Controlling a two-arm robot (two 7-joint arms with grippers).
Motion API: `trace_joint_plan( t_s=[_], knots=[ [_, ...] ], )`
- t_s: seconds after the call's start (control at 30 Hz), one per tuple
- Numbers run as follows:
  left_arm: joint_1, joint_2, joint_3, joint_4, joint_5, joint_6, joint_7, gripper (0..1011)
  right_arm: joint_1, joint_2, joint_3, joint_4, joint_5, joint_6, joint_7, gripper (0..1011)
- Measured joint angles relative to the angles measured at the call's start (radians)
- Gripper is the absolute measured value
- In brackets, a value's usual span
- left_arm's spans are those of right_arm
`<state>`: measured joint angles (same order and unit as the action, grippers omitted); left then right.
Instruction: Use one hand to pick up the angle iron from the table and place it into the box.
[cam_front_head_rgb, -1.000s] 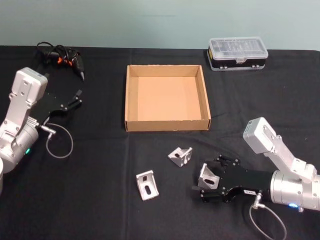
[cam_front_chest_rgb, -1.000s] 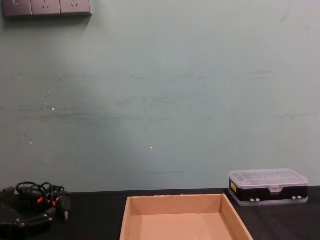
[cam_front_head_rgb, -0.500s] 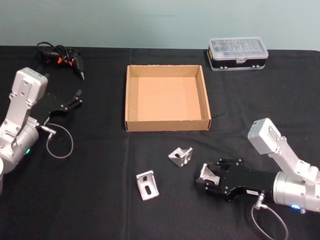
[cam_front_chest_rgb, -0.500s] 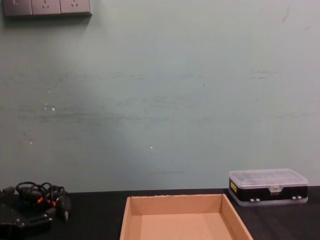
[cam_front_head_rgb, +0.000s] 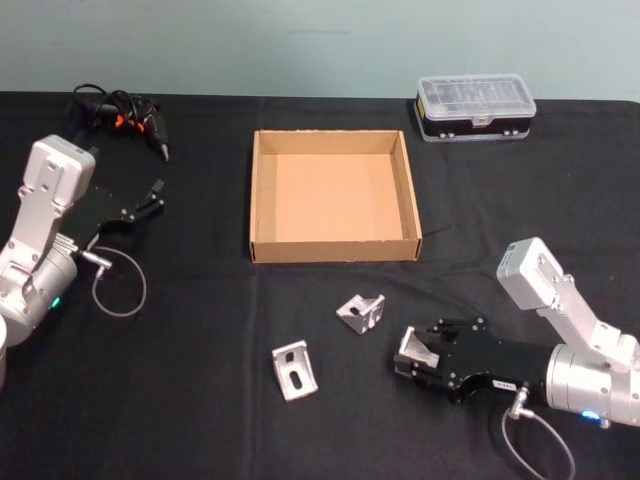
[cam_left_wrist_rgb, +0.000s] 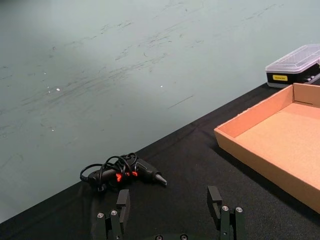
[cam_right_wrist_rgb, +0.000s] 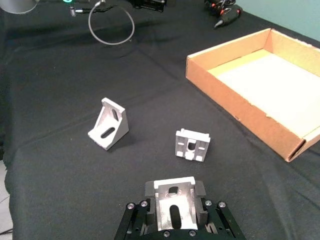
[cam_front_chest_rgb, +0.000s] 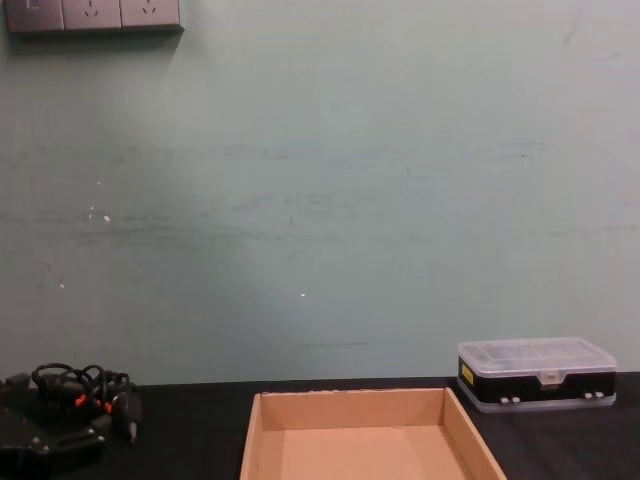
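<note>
Angle iron (cam_front_head_rgb: 413, 349) is clamped in the right tool (cam_front_head_rgb: 408, 356), low over the desk (cam_front_head_rgb: 190, 300) near its front edge and toward the right side. In the right wrist view the tool's black fingers (cam_right_wrist_rgb: 148, 189) press against the opposite sides of the piece (cam_right_wrist_rgb: 175, 204), and its slotted face is turned up. Whether the piece still touches the desk cannot be told.

Just beyond the right tool's tips, apart from it, a second angle iron (cam_front_head_rgb: 361, 312) lies between the tool and the box (cam_front_head_rgb: 335, 250). A third angle iron (cam_front_head_rgb: 295, 370) stands farther left, near the front edge, well apart from both others. The box sits open at the middle of the desk, its front wall facing these pieces and its inside bare.

A black case with a clear lid (cam_front_head_rgb: 475, 105) rests at the desk's far edge, right of the box. A black corded hand tool with orange marks (cam_front_head_rgb: 125, 115) lies at the far left corner.

The left tool (cam_front_head_rgb: 155, 197) hangs near the desk's left edge, its fingers (cam_left_wrist_rgb: 123, 202) spread with nothing between them.
</note>
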<state>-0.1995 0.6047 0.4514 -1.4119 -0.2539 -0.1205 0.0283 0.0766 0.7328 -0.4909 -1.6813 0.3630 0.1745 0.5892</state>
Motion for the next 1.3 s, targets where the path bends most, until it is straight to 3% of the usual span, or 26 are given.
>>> trace_joint_plan(
  t_s=[0.2, 0.43, 0.53, 0.67, 0.97, 1.27, 1.3],
  knots=[
    [0.000, 0.000, 0.000, 0.000, 0.000, 0.000, 0.000, 1011, -0.016, 0.006, 0.031, -0.041, 0.007, -0.014, -0.022, 448],
    [0.000, 0.000, 0.000, 0.000, 0.000, 0.000, 0.000, 1011, -0.043, 0.021, 0.118, -0.145, 0.028, -0.042, -0.081, 448],
    [0.000, 0.000, 0.000, 0.000, 0.000, 0.000, 0.000, 1011, -0.048, 0.010, 0.164, -0.184, 0.028, -0.055, -0.126, 448],
    [0.000, 0.000, 0.000, 0.000, 0.000, 0.000, 0.000, 1011, -0.030, -0.018, 0.182, -0.191, 0.006, -0.056, -0.161, 449],
    [0.000, 0.000, 0.000, 0.000, 0.000, 0.000, 0.000, 1011, 0.057, -0.118, 0.153, -0.108, -0.071, -0.050, -0.209, 449],
    [0.000, 0.000, 0.000, 0.000, 0.000, 0.000, 0.000, 1011, 0.195, -0.256, 0.082, 0.099, -0.155, -0.048, -0.218, 449],
    [0.000, 0.000, 0.000, 0.000, 0.000, 0.000, 0.000, 1011, 0.195, -0.256, 0.082, 0.099, -0.155, -0.048, -0.218, 448]
  ],
)
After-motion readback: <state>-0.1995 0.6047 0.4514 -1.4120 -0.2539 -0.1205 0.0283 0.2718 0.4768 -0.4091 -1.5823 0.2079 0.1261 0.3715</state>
